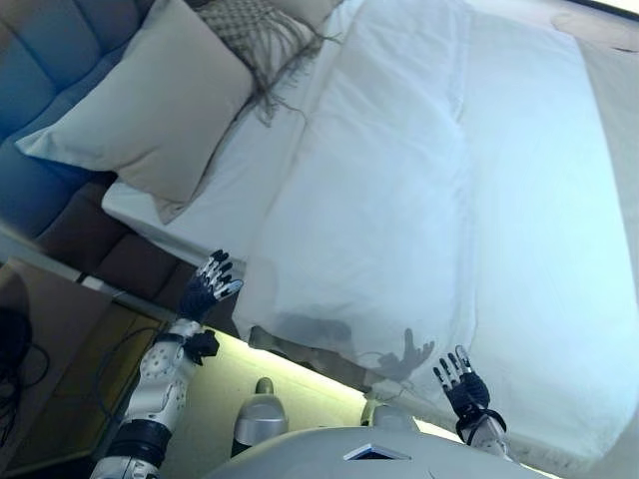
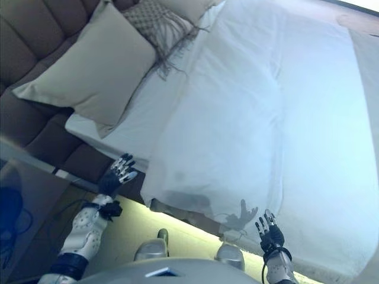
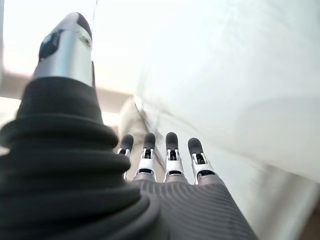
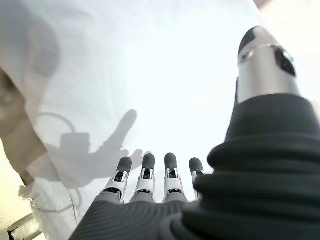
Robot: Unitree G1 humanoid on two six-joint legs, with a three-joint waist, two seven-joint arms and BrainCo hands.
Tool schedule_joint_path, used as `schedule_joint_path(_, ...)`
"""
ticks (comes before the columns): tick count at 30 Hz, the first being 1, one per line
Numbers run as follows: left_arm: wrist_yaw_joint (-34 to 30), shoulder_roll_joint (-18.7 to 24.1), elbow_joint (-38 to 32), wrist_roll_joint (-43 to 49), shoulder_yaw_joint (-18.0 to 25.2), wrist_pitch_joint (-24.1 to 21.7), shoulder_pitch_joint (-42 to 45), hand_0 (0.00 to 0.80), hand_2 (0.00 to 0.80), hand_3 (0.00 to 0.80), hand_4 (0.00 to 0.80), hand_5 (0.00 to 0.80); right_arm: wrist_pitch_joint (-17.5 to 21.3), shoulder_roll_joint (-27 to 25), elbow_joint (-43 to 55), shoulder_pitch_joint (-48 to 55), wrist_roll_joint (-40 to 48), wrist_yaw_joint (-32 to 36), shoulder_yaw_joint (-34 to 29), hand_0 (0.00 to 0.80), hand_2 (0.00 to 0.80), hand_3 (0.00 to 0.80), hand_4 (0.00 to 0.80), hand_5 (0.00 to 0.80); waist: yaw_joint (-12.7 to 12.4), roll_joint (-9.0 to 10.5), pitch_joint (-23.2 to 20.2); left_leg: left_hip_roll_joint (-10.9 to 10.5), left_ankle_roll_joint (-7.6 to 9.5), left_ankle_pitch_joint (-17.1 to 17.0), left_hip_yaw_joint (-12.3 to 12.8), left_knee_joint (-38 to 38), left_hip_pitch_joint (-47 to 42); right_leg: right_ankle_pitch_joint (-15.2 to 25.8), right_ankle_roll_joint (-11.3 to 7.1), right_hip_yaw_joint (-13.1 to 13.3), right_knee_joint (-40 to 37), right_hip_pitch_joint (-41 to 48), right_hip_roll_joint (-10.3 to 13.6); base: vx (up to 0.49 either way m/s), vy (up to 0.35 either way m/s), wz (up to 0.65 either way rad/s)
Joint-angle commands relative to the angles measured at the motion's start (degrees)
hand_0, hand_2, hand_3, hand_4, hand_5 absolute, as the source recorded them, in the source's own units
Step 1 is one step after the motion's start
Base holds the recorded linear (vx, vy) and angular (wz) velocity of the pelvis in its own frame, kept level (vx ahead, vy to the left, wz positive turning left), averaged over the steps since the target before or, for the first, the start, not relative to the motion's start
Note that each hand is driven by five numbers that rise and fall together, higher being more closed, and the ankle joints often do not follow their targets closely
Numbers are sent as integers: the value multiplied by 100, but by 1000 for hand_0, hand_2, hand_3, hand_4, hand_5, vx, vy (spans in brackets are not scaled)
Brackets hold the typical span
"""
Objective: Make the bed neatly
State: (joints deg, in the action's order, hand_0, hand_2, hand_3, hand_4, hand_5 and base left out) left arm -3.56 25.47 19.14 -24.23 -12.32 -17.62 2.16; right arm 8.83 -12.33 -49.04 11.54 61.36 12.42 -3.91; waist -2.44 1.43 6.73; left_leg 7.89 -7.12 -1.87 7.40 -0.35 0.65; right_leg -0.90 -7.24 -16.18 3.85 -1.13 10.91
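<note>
Headboard padding, dark and tufted, fills the far left, with a large pale pillow leaning on it and a patterned fringed cushion just to its right. Nearer, the left hand hovers beside the bed's near-left corner, fingers straight and spread, holding nothing and just short of the duvet edge. A white duvet covers the bed from the middle to the right, a long crease running down it, its near edge hanging over the side. At the near right, the right hand hangs above that edge, fingers straight and spread, empty.
</note>
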Motion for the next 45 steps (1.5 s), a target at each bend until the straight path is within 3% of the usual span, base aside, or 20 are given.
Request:
schedule_joint_path(1,1148,65,103,1262,-426,-912,-1396,0,0,0,0,0,489,-442,61,-852,587,266,-237,0,0,0,0,0,144,-205,695,163,197,105,61,311,537,416,-512,69,265,-663,391,-442,-41,-32)
schedule_joint_path(5,2561,-119,599,2526,-1091,-1037,-2374,0,0,0,0,0,681,-562,167,-1511,775,-32,73,0,0,0,0,0,328,-188,1248,191,183,-6,44,680,1268,525,-449,182,464,-1315,406,-378,0,-34)
schedule_joint_path(8,3726,-305,760,4091,-1485,-770,-2966,0,0,0,0,0,698,-685,455,-1900,1333,-63,255,0,0,0,0,0,464,-177,1657,250,116,-101,-4,989,1849,548,-403,258,729,-1829,386,-232,70,-25)
schedule_joint_path(13,4493,-224,456,5580,-1688,17,-3413,0,0,0,0,0,747,-791,1466,-2101,1328,-466,399,0,0,0,0,0,620,-112,2027,228,80,-293,14,1022,2342,663,-395,303,802,-2290,386,-120,54,-23)
schedule_joint_path(17,4761,-86,398,6208,-1666,336,-3596,0,0,0,0,0,698,-879,1958,-2140,1332,-471,318,0,0,0,0,0,703,-44,2188,226,76,-423,61,914,2562,725,-429,320,819,-2565,409,-60,37,-19)
schedule_joint_path(24,4922,56,585,6561,-1694,978,-3707,0,0,0,0,0,738,-916,2257,-2085,1385,-468,270,0,0,0,0,0,761,12,2306,215,60,-545,71,874,2863,752,-486,360,893,-2891,475,-18,34,-8)
schedule_joint_path(31,4901,68,1031,6277,-1815,1088,-3707,0,0,0,0,0,957,-847,1926,-1933,1627,-321,283,0,0,0,0,0,773,84,2306,221,47,-634,34,794,3109,790,-525,404,895,-3147,500,-10,24,-1)
schedule_joint_path(37,5270,12,1552,6373,-1837,1521,-3721,0,0,0,0,0,978,-959,1742,-2036,1718,-135,297,0,0,0,0,0,796,125,2306,188,15,-603,-19,1041,3414,801,-531,509,999,-3430,571,-2,65,-9)
schedule_joint_path(45,5841,692,2607,6296,-1568,2136,-4038,0,0,0,0,0,1092,-999,2173,-1963,1955,109,528,0,0,0,0,0,881,481,2306,357,-51,-681,85,1243,3989,858,-464,476,944,-3814,477,-14,-13,-8)
